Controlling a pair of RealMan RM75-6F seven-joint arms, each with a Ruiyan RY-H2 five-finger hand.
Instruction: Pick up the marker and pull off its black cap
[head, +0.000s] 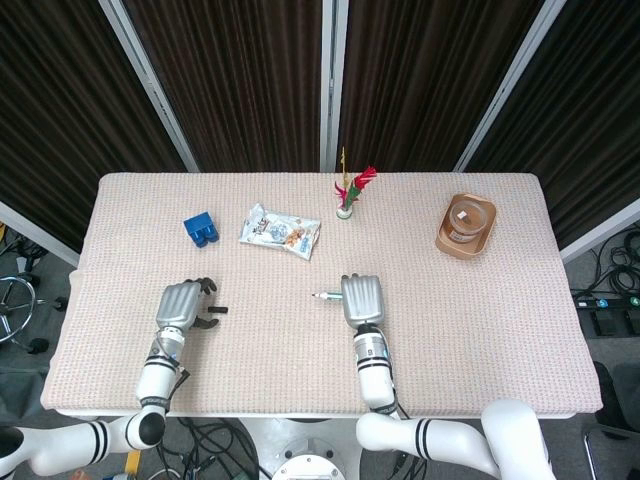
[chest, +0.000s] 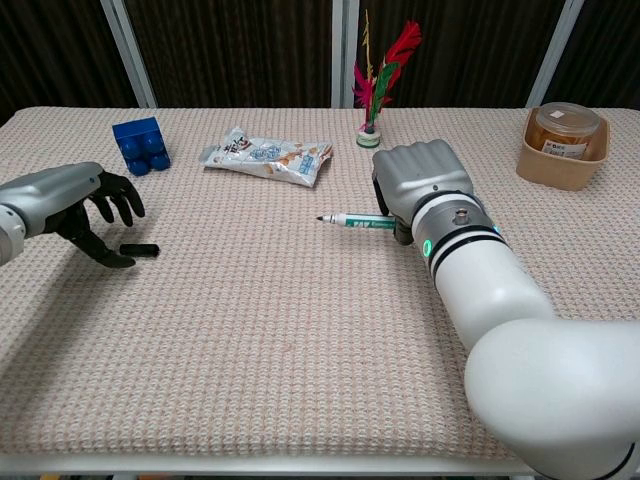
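My right hand (head: 362, 299) (chest: 425, 187) grips the green-and-white marker (head: 328, 296) (chest: 358, 221) in a closed fist near the table's middle. Its bare tip points left, just above the cloth. The black cap (head: 217, 310) (chest: 140, 249) is off the marker and lies on the cloth at the left. My left hand (head: 180, 305) (chest: 85, 205) is beside it with fingers spread. Its thumb tip is right at the cap, and nothing is gripped.
A blue block (head: 201, 230) (chest: 140, 145) and a snack packet (head: 280, 231) (chest: 265, 157) lie further back. A feather shuttlecock (head: 347, 195) (chest: 372, 90) stands at the back middle. At the back right sits a brown container (head: 466, 224) (chest: 565, 140).
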